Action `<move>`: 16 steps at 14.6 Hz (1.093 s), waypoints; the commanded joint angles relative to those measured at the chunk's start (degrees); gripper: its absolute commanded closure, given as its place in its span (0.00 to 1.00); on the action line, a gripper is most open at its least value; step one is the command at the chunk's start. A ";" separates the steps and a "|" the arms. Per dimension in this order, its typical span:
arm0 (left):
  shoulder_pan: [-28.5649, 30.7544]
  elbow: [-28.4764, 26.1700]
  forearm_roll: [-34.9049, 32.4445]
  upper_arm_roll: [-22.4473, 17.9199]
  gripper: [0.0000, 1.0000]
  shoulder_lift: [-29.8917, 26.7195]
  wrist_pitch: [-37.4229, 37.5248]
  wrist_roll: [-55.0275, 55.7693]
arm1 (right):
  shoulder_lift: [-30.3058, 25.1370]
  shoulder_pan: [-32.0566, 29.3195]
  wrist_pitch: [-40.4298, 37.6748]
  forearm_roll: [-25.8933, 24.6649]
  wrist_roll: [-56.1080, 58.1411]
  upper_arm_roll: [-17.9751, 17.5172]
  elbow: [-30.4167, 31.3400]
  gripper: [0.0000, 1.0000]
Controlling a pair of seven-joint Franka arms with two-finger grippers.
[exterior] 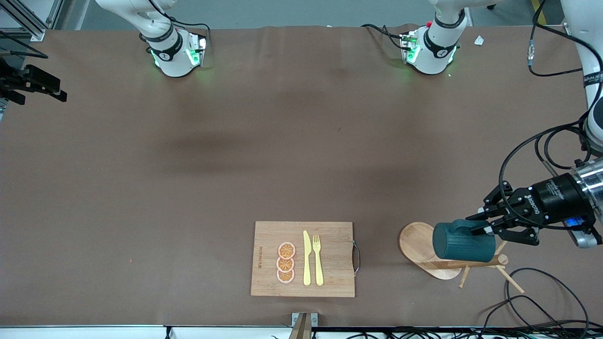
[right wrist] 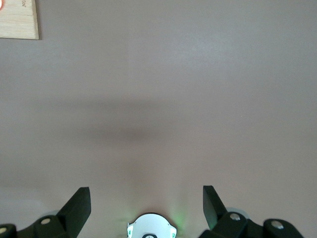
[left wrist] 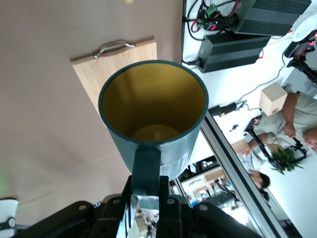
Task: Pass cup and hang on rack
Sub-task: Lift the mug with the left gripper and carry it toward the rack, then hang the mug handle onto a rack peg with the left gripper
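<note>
Cup [exterior: 464, 247], lying sideways, is clenched by its handle in the left end effector [exterior: 480, 227], up over the rack [exterior: 426, 252] near the counter's [exterior: 188, 188] left-arm end. Right end effector [right wrist: 146, 203] waits released above bare counter.

Cup [exterior: 464, 242] covers part of rack [exterior: 417, 245]. Right gripper [right wrist: 147, 206] cut off by wrist view's edge, only fingertips visible. Board [left wrist: 119, 67] partly hidden under cup in left wrist view.
</note>
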State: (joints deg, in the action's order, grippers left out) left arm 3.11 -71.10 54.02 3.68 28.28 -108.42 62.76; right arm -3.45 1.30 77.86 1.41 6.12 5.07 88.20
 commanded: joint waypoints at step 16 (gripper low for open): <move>2.69 0.26 10.93 0.54 1.00 6.17 -0.04 -5.97 | -1.12 0.81 0.10 -0.71 -0.67 -0.06 1.01 0.00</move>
State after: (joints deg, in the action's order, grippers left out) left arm 5.63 -71.14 63.26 4.05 34.03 -108.53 58.34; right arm -3.45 1.49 77.86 1.41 6.12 4.99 88.20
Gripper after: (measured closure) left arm 0.784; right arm 0.000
